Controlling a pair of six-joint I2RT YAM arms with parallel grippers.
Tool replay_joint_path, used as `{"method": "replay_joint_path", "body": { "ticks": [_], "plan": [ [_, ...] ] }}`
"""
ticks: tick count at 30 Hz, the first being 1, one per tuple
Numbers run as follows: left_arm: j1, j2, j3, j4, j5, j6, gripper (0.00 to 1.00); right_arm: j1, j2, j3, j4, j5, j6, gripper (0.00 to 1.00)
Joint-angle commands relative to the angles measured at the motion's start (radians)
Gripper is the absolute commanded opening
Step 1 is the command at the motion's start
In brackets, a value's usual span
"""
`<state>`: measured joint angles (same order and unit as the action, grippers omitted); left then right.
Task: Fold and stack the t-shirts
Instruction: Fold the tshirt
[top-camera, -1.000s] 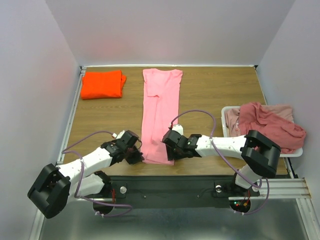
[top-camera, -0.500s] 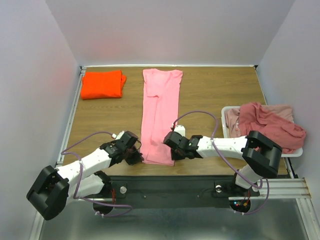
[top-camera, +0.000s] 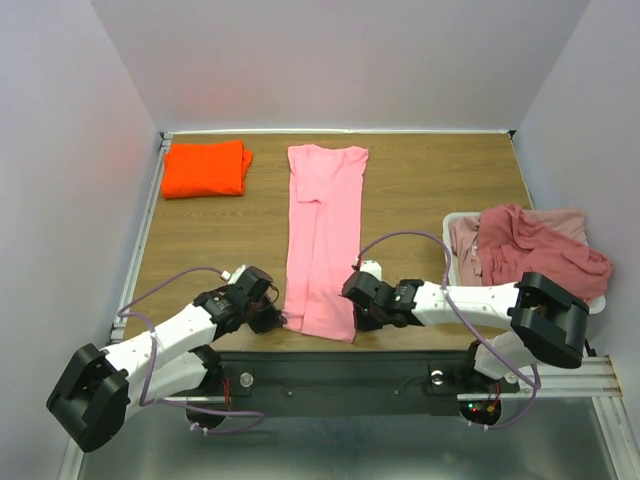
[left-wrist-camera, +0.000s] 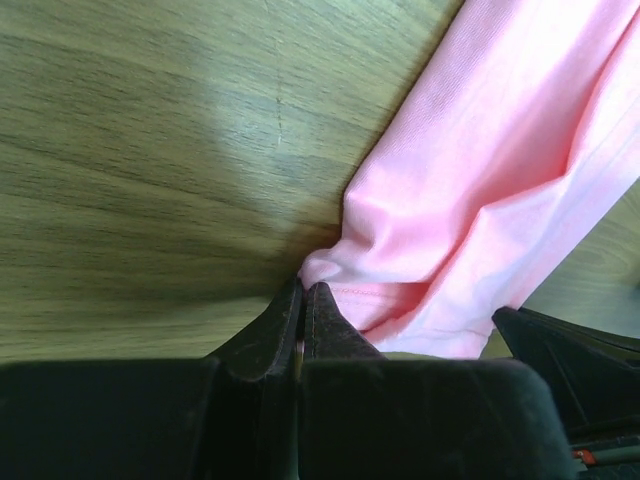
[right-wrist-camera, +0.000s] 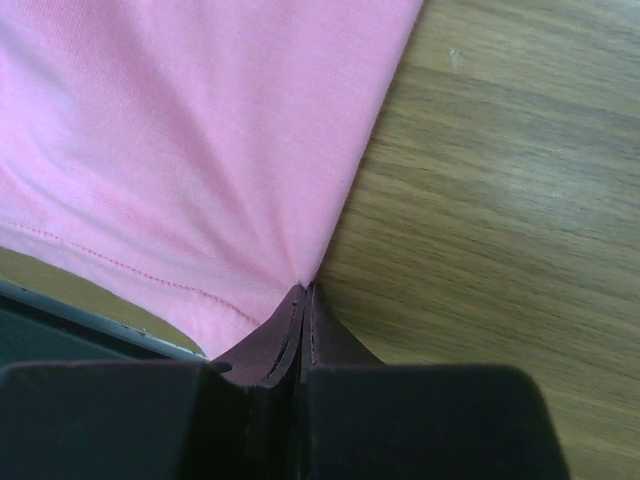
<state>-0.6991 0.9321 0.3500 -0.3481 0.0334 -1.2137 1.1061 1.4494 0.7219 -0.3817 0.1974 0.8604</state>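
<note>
A light pink t-shirt (top-camera: 324, 230), folded into a long strip, runs down the middle of the table. My left gripper (top-camera: 281, 321) is shut on its near left hem corner (left-wrist-camera: 330, 270). At the near right corner (right-wrist-camera: 290, 270) of the same hem, my right gripper (top-camera: 356, 322) pinches the cloth with its jaws pressed together. A bright orange t-shirt (top-camera: 204, 167) lies folded at the far left. Dusty rose and pale pink t-shirts (top-camera: 535, 250) are heaped in a white tray (top-camera: 452, 222) at the right.
The table's near edge and the dark base rail (top-camera: 330, 372) lie right behind both grippers. Grey walls close the table in at the back and sides. Bare wood (top-camera: 210, 235) lies between the orange shirt and the pink strip.
My right gripper has closed on the hem corner. That gripper has drawn back toward the near edge, and the pink shirt has slid that way with it.
</note>
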Motion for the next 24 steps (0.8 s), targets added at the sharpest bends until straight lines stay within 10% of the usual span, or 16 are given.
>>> {"method": "replay_joint_path", "body": {
  "ticks": [1, 7, 24],
  "plan": [
    [0.000, -0.026, -0.022, -0.032, -0.026, 0.003, 0.00, 0.009, -0.027, -0.009, -0.052, -0.007, -0.011, 0.02],
    [-0.003, -0.044, -0.039, -0.037, 0.008, 0.008, 0.00, 0.009, -0.043, 0.027, -0.071, -0.021, -0.047, 0.36],
    [-0.062, -0.119, -0.083, -0.031, 0.042, -0.072, 0.00, 0.120, 0.074, 0.182, -0.108, 0.057, -0.061, 0.40]
  ]
}}
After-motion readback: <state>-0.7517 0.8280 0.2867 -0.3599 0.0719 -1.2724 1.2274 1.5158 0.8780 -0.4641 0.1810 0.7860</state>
